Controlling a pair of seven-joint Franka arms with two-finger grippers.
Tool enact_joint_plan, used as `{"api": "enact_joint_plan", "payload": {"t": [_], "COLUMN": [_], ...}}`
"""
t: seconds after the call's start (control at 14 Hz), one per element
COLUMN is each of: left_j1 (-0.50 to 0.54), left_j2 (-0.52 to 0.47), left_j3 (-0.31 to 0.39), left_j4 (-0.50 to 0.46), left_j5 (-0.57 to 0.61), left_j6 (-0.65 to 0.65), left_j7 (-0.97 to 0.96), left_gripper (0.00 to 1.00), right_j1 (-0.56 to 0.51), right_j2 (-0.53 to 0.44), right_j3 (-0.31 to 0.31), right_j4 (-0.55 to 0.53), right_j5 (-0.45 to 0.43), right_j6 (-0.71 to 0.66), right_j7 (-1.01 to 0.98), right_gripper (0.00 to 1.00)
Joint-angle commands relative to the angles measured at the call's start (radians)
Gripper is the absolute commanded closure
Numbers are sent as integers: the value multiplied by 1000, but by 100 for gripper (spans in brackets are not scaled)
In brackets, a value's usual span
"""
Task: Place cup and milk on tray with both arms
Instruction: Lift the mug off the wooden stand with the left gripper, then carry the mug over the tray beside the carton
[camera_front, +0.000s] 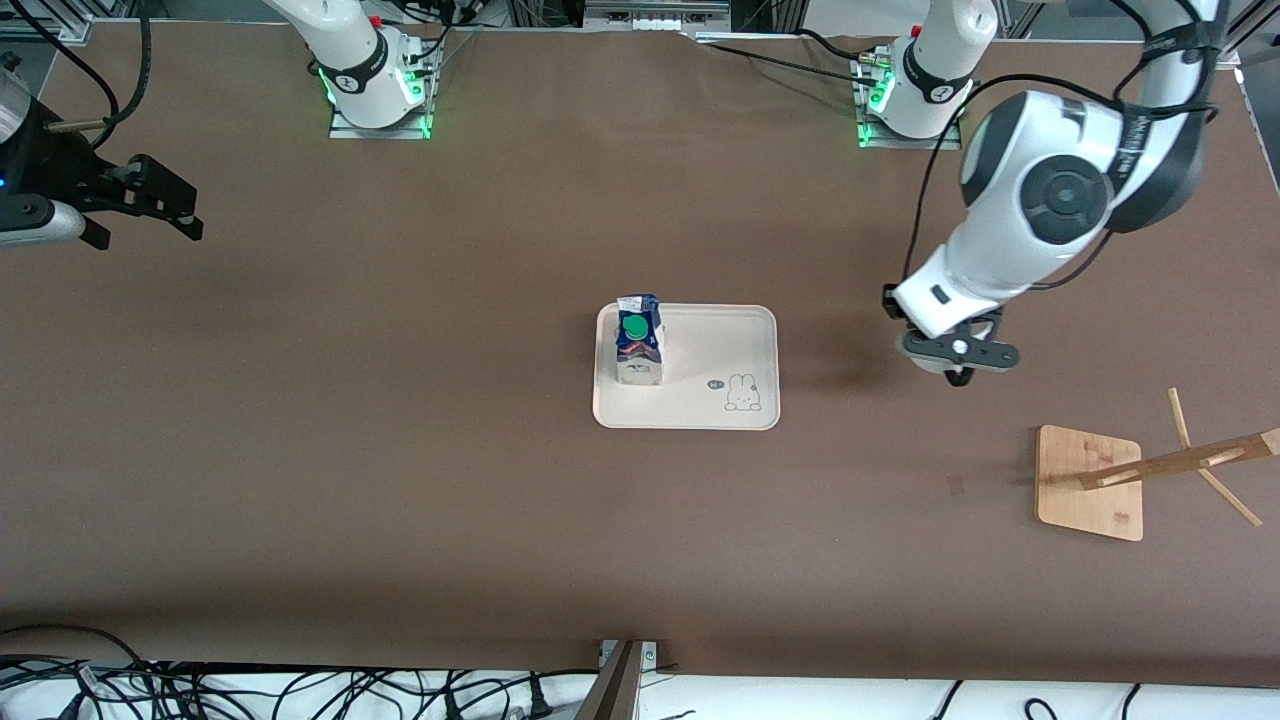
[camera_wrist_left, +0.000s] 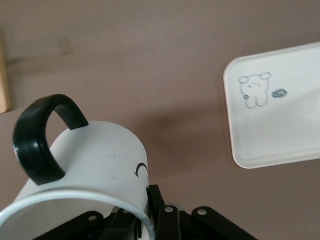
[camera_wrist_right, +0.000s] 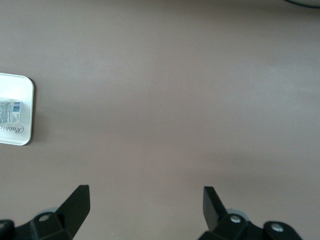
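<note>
The milk (camera_front: 638, 340) stands upright on the cream tray (camera_front: 720, 345), at the tray's end toward the right arm. My left gripper (camera_front: 959, 372) hangs over bare table between the tray and the wooden rack. In the left wrist view it (camera_wrist_left: 150, 207) is shut on the rim of the white cup (camera_wrist_left: 95, 160), whose black handle (camera_wrist_left: 37, 140) points away from the tray (camera_wrist_left: 285, 135). The arm hides the cup in the front view. My right gripper (camera_front: 148, 234) is open and empty over the table's right-arm end; its wrist view (camera_wrist_right: 146, 205) shows the tray corner (camera_wrist_right: 27, 132) and the milk (camera_wrist_right: 10, 111).
A wooden rack with a square base (camera_front: 1090, 482) and slanted pegs stands toward the left arm's end, nearer the front camera than my left gripper. Its edge shows in the left wrist view (camera_wrist_left: 4, 80). Cables lie along the table's near edge.
</note>
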Motion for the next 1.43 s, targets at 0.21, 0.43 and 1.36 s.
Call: {"api": "enact_joint_plan", "payload": {"t": [0.21, 0.43, 1.36], "left_j1": [-33, -39, -159], "left_j2": [117, 172, 390], "left_j3": [-112, -122, -122], "left_j4": [109, 157, 299], "left_j5": [-27, -157, -211], "left_j6": [-27, -24, -7], "left_j7": [33, 21, 2], "left_gripper": [100, 100, 100], "right_j1": [-14, -14, -14], "right_j2": [10, 10, 10], "right_j3": [15, 15, 15], "right_j4": [22, 22, 22], "right_j5": [-14, -14, -12], "right_j6": [-4, -4, -4], "right_j7": [12, 12, 12], "right_gripper": [0, 0, 0]}}
